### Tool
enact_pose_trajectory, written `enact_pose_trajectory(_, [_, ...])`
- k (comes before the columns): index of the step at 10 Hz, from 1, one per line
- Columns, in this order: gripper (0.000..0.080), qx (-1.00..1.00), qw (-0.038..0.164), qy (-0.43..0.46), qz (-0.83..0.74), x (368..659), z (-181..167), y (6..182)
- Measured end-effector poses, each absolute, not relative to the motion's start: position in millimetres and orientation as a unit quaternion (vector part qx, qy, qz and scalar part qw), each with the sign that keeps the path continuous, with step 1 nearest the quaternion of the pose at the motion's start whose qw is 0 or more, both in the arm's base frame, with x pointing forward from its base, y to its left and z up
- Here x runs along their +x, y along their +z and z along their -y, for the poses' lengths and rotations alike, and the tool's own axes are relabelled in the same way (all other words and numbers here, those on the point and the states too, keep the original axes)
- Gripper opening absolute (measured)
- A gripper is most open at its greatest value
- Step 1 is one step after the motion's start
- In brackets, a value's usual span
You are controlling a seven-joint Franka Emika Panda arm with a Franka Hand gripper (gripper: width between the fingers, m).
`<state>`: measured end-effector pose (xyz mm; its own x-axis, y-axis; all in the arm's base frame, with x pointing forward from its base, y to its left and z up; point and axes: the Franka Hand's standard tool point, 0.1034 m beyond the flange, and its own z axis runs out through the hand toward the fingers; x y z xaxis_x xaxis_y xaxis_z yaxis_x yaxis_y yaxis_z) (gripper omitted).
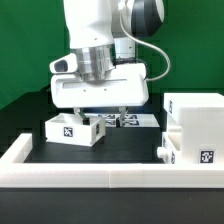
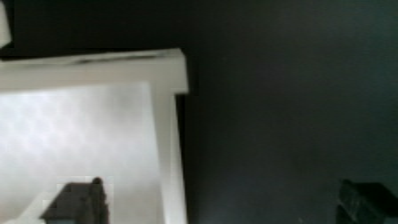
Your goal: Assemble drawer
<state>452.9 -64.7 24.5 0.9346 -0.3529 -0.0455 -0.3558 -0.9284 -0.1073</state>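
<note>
Black table (image 1: pixel 130 150), edged at the front by a low white rail (image 1: pixel 100 178). Behind the rail, on the exterior view's right, a low tray (image 1: pixel 190 152) partly slid into the tall housing (image 1: pixel 195 115); inside not visible. Further left, an open tray (image 1: pixel 75 128), only white floor showing inside. Above it the gripper (image 1: pixel 105 116), fingers (image 2: pixel 75 200) spread wide, grasping nothing, one tray wall between them. Behind, the marker board (image 1: pixel 130 120).

Counted on the desk (image 1: pixel 130 152): one tall housing (image 1: pixel 196 108), one lone tray (image 1: pixel 74 129), one second tray (image 1: pixel 190 148), one marker board (image 1: pixel 128 121).
</note>
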Motion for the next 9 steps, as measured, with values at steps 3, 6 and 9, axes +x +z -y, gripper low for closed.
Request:
enact_pose_trajectory(3, [0.0648,-0.987,0.055,0.010,-0.148,442.3,63.4,10.7])
enact_pose_trajectory(6, [0.0527,-0.990,0.053,0.008,-0.128,439.9,66.6,8.8])
enact_pose_trajectory(9, [0.0191,-0.991,0.052,0.005,-0.119,443.4,69.2,9.5])
